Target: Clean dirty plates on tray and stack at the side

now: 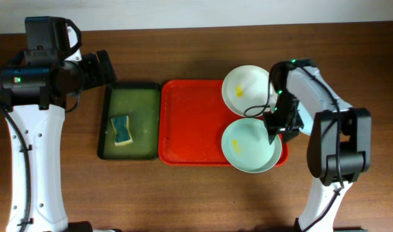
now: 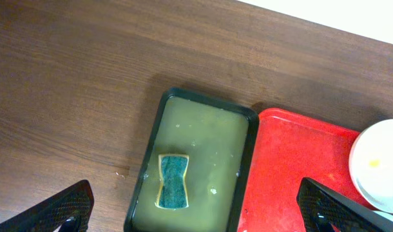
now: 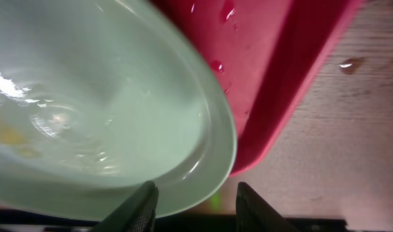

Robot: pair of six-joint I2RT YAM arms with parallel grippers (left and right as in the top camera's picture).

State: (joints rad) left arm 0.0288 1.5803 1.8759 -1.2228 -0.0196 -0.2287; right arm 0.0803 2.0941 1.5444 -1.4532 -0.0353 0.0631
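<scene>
The red tray (image 1: 190, 122) lies mid-table. A white plate (image 1: 246, 90) with a yellow smear sits at its far right corner. A pale blue-green plate (image 1: 250, 145) sits at its near right corner and overhangs the front rim. A third plate shows, partly hidden behind my right arm. My right gripper (image 1: 274, 127) is closing at the blue-green plate's right rim. In the right wrist view its fingers (image 3: 196, 201) straddle that rim (image 3: 106, 96), one finger over the plate and one outside. My left gripper (image 1: 107, 67) is open and empty, above the table behind the green tray; its fingers (image 2: 193, 196) are spread wide.
A dark green, black-rimmed tray (image 1: 135, 103) of murky liquid lies left of the red tray, with a blue-green sponge (image 1: 122, 130) in it; both show in the left wrist view, tray (image 2: 209, 125) and sponge (image 2: 172, 182). Water drops dot the red tray's floor.
</scene>
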